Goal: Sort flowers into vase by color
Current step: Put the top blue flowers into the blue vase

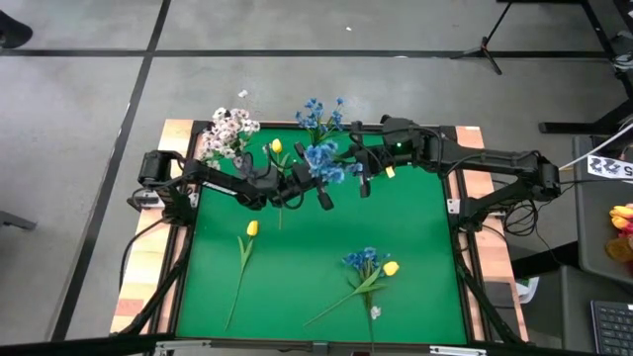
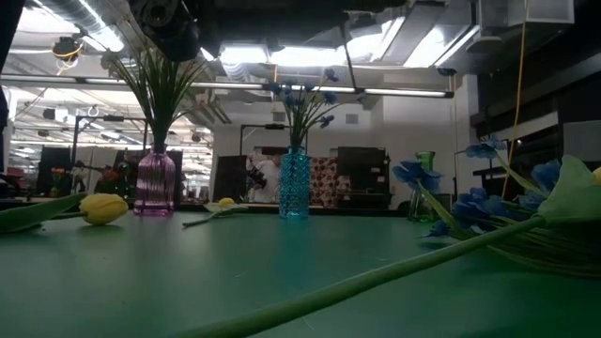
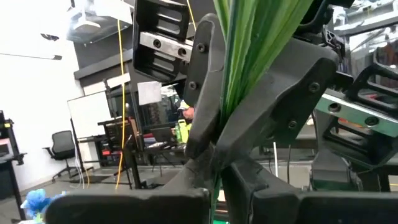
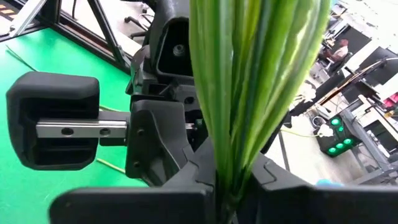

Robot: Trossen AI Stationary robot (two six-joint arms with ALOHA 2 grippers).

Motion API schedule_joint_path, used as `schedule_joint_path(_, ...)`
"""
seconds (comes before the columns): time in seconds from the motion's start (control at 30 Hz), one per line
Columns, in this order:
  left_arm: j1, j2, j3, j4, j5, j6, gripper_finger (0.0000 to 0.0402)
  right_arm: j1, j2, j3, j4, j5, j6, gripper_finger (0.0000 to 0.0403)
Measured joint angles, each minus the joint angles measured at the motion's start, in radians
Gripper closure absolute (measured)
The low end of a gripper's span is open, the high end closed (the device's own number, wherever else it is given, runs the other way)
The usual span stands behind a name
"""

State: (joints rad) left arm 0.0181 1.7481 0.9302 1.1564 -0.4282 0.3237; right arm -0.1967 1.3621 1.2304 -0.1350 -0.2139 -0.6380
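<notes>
While we clamp both grippers on blue flower (image 1: 321, 158) stalk, left gripper (image 1: 315, 186) pinches from left, right gripper (image 1: 358, 170) from right, mid-air over mat's (image 1: 415, 257) far half. Vases beyond hold white (image 1: 227, 131) and blue (image 1: 318, 114) flowers. Tulips (image 1: 252, 229) lie nearer.

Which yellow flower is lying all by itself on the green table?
The yellow tulip on the left side, with its long stalk stretched out alone. The other loose yellow tulip lies tangled with a blue flower.
</notes>
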Motion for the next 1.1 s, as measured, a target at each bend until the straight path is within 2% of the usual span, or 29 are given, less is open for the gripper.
schedule_joint_path(0.17, -0.001, 0.000, 0.000, 0.000, -0.025, 0.008, 0.0394, 0.000, 0.000, 0.000, -0.001, 0.000, -0.023, 0.0359)
schedule_joint_path(0.47, -0.002, 0.000, 0.000, 0.025, -0.085, 0.024, 0.0396, -0.001, -0.068, -0.002, -0.085, 0.006, -0.059, 0.0241)
schedule_joint_path(0.63, -0.023, -0.001, 0.000, 0.096, -0.221, 0.106, 0.0397, 0.000, -0.196, -0.002, -0.259, 0.115, -0.087, 0.0198)
schedule_joint_path(0.8, -0.055, -0.002, -0.045, 0.223, -0.255, 0.204, 0.0398, 0.000, -0.350, -0.002, -0.390, 0.218, -0.074, 0.0183)
schedule_joint_path(0.9, -0.064, -0.002, -0.108, 0.317, -0.316, 0.240, 0.0399, 0.000, -0.442, -0.002, -0.425, 0.247, -0.044, 0.0184)
schedule_joint_path(1.1, -0.025, -0.002, -0.246, 0.411, -0.344, 0.115, 0.0399, 0.000, -0.570, -0.002, -0.432, 0.273, -0.019, 0.0193)
